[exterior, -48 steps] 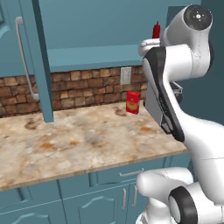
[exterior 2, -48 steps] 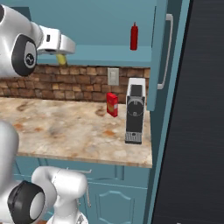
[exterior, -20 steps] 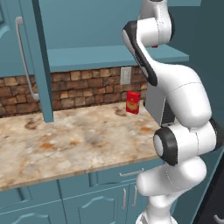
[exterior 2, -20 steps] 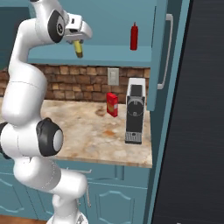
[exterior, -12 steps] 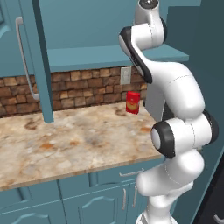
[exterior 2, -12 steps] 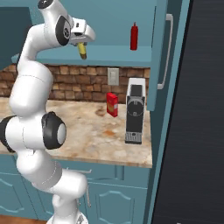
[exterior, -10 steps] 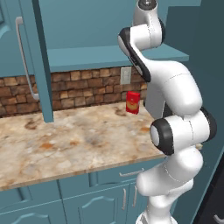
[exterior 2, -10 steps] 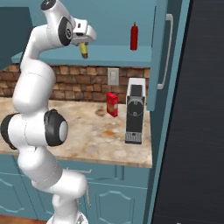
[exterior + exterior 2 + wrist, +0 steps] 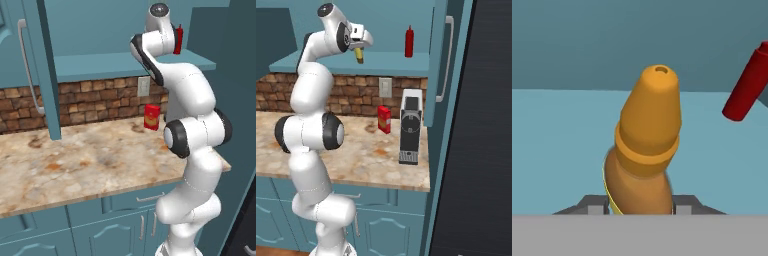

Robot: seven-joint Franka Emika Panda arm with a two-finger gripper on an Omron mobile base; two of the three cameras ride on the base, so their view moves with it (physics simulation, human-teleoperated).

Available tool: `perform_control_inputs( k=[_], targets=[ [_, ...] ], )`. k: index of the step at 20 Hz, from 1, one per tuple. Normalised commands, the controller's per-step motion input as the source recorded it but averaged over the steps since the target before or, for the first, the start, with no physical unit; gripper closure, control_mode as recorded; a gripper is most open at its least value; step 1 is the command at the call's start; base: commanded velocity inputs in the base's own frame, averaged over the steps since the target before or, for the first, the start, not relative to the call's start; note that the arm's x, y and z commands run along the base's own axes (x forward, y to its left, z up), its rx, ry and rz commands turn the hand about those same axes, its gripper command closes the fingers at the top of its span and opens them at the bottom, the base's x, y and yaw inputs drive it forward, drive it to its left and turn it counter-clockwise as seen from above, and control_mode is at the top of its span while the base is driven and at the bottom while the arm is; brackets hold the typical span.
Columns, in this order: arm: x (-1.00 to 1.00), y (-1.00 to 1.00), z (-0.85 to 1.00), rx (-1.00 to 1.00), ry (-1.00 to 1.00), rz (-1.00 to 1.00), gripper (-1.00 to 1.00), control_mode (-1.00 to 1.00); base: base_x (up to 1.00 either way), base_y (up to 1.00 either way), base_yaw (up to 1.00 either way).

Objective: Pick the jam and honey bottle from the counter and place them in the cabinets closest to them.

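Above cabinets [image 9: 331,62] shelf: gripper [image 9: 360,50] clamps honey bottle [image 9: 359,55]; red squeeze bottle [image 9: 409,42] stands on shelf.

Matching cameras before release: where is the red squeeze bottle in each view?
Left base view: red squeeze bottle at upper right.
Right base view: top centre, right of the claw.
Hand view: right edge, tilted.
Shared landmark: the teal shelf under it.

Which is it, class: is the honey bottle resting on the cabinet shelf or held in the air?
Held: gripper clamps the honey bottle above the shelf.
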Motion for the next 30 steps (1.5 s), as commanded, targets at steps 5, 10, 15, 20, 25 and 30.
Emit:
perform_control_inputs(
  k=[5,10,15,20,25,30],
  targets=[
    [0.52,0.01,0.03,0.01,0.0,-0.02,-1.0,-1.0,0.0,0.0,0.0],
    [-0.22,-0.07,0.2,0.01,0.02,-0.03,-1.0,-1.0,0.0,0.0,0.0],
    [-0.8,-0.21,0.04,0.0,-0.01,-0.01,-1.0,-1.0,0.0,0.0,0.0],
    [-1.0,-0.3,-0.5,0.0,-0.12,0.0,-1.0,-1.0,0.0,0.0,0.0],
    [-1.0,-0.22,-0.98,-0.02,-0.15,0.0,-1.0,-1.0,0.0,0.0,0.0],
    [-1.0,-0.09,-0.38,0.01,-0.17,0.0,-1.0,-1.0,0.0,0.0,0.0]
  ],
)
